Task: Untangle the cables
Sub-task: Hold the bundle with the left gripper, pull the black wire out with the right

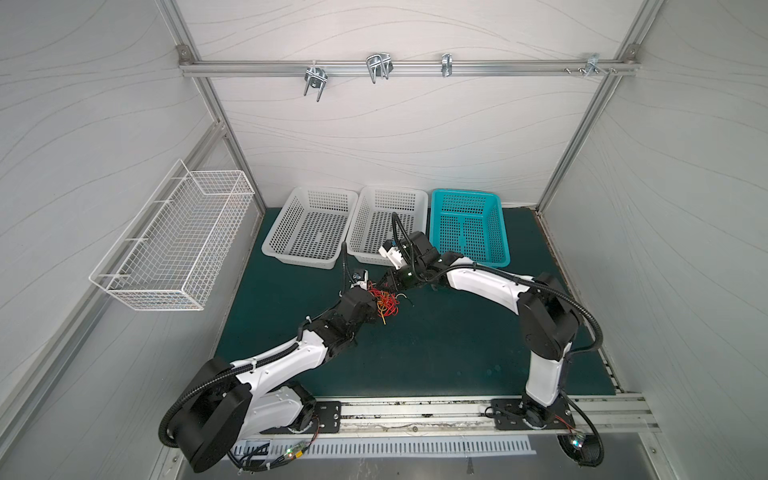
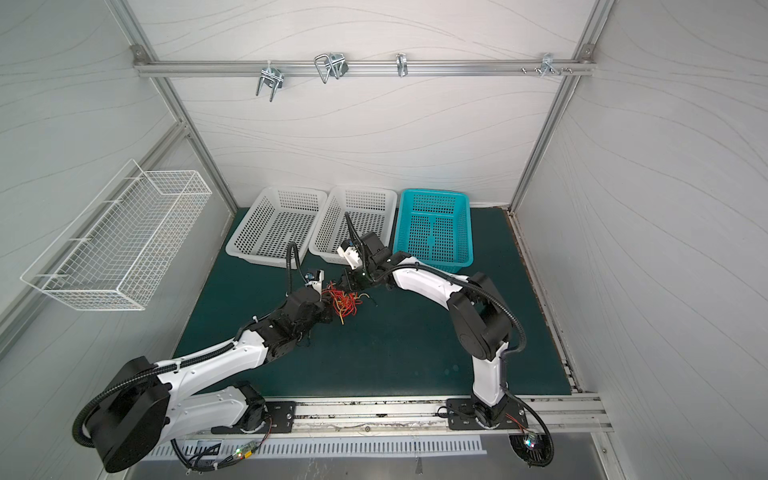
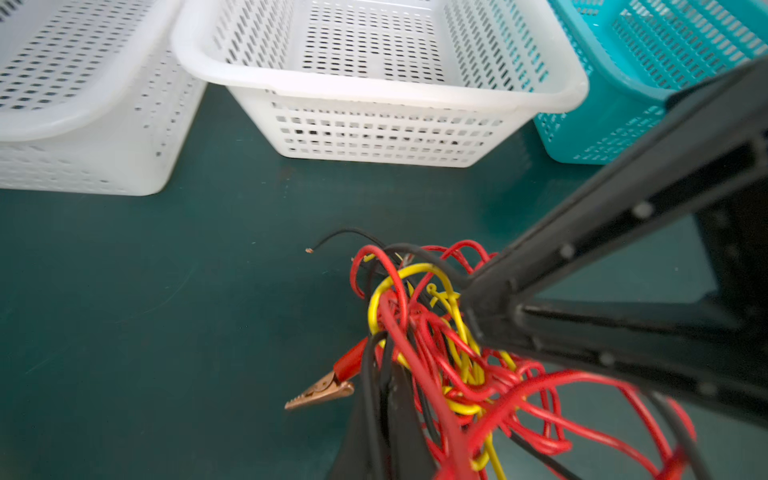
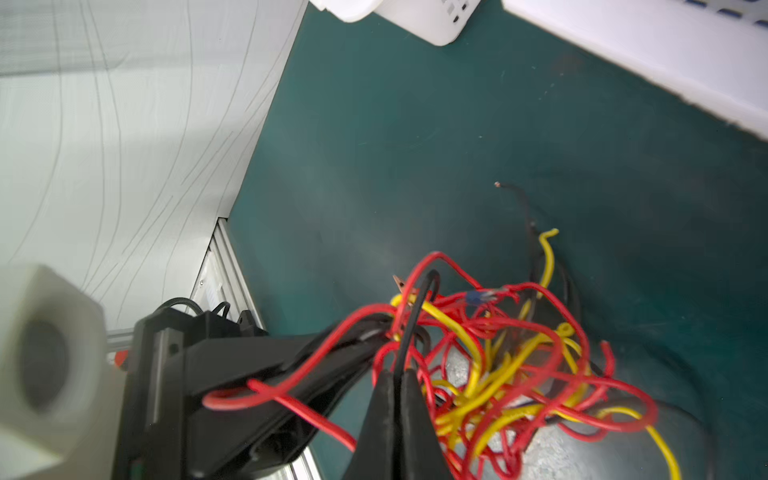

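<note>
While both end effectors pinch strands, the cables form one tangle.

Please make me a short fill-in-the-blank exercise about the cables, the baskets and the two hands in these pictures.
1. The left hand and the right hand both grip the tangle of thin red, ___ and black cables.
2. Beside the turquoise perforated plastic basket stand ___ white perforated plastic baskets.
3. All three plastic baskets are ___.
4. The copper-coloured crocodile clip has a ___ sleeve.
Missing words: yellow; two; empty; red.
</note>
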{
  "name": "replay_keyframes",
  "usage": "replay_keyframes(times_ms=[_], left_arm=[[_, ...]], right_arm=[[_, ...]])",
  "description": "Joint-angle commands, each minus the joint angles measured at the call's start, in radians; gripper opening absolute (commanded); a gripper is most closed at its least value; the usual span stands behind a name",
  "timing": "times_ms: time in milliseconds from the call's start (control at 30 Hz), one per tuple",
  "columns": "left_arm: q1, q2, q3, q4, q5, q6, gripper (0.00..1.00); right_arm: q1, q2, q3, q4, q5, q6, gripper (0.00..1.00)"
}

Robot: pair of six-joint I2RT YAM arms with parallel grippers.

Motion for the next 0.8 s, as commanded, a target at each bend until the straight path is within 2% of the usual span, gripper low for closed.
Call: replay_keyframes(times_ms=[0,167,300,433,533,700,767], left_arm=[[0.000,-0.025,0.017,-0.014,-0.130,-0.056,0.00],[-0.001,-0.040,0.033,-0.133,-0.212,-0.109,0.00],[-0.001,-0.065,0.010,-0.134,-0.223,-0.122,0.00],[-0.001,-0.080,-0.002,-0.119,-0.226,-0.117,0.00],[0.000,-0.084,0.006,-0.142,-0.246,-0.123,0.00],[0.009,-0.088,0.026,-0.246,-0.331,-0.188,0.00],[0.032,-0.092,0.030,-0.289,-0.334,-0.224,0.00]], right_arm=[[-0.047,-0.082,-0.022,-0.029,0.073,-0.031,0.00],[-0.105,-0.187,-0.054,-0.070,0.207,-0.074,0.00],[-0.119,-0.268,-0.076,-0.114,0.351,-0.130,0.00],[-0.121,-0.320,-0.104,-0.123,0.423,-0.160,0.00],[-0.128,-0.358,-0.107,-0.164,0.558,-0.170,0.00],[-0.169,-0.476,-0.126,-0.190,0.713,-0.204,0.00],[-0.189,-0.529,-0.137,-0.193,0.751,-0.215,0.00]])
